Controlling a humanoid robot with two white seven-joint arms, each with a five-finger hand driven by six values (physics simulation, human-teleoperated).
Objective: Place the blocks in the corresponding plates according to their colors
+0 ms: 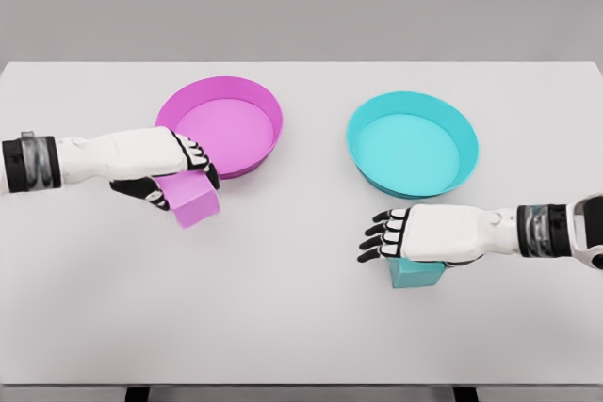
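The teal block (417,274) sits lowest in the view, so it is the closest thing, and it rests flat on the white table (283,327). The right hand (415,234) is right over it, and the palm hides the top of the block. The arm comes in from the right side. Its fingers (377,233) are spread out and point to the left, past the block's edge, so they are not wrapped around it. I cannot tell if the palm is touching the block or just floating above it. A bit farther back is the teal plate (412,144), a round dish with a low rim and nothing inside. It is near the right hand but apart from it. Over on the left, the left hand (174,171) comes in from the left side and grips the pink block (197,203). The fingers curl over the block's top and the thumb is on its near side. The block is tipped, with one corner pointing down. It is just in front of the pink plate (221,124), close to the near rim and not inside. The pink plate has nothing in it too. The two plates sit side by side, well apart.
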